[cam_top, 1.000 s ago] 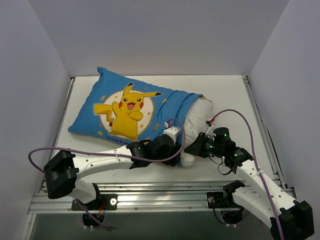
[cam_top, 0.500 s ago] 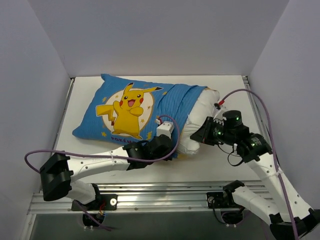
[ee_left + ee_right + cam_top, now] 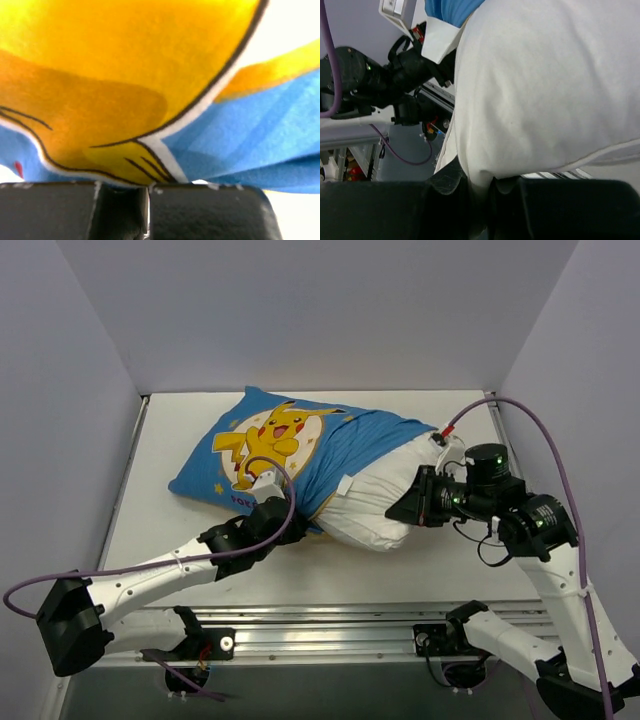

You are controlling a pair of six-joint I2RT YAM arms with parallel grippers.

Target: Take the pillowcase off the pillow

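Observation:
The blue pillowcase (image 3: pixel 345 440) with its yellow cartoon lies across the table's middle and covers the left part of the white pillow (image 3: pixel 375 510). The pillow's right half bulges out bare, with a small white tag (image 3: pixel 345 485) on it. My left gripper (image 3: pixel 265 502) is shut on the pillowcase's near edge. In the left wrist view the printed fabric (image 3: pixel 240 130) runs down into the closed gripper (image 3: pixel 147 192). My right gripper (image 3: pixel 410 502) is shut on the pillow's right end. White pillow cloth (image 3: pixel 545 90) is pinched in that gripper (image 3: pixel 490 200).
White walls enclose the table (image 3: pixel 165 425) at the back and on both sides. A metal rail (image 3: pixel 330 625) runs along the near edge. Purple cables (image 3: pixel 545 440) loop from both arms, one high over the right arm. The left arm (image 3: pixel 385 75) shows in the right wrist view.
My left gripper shut on the pillowcase and drew it to the left. The right gripper pulled the pillow to the right and up. More white pillow now shows.

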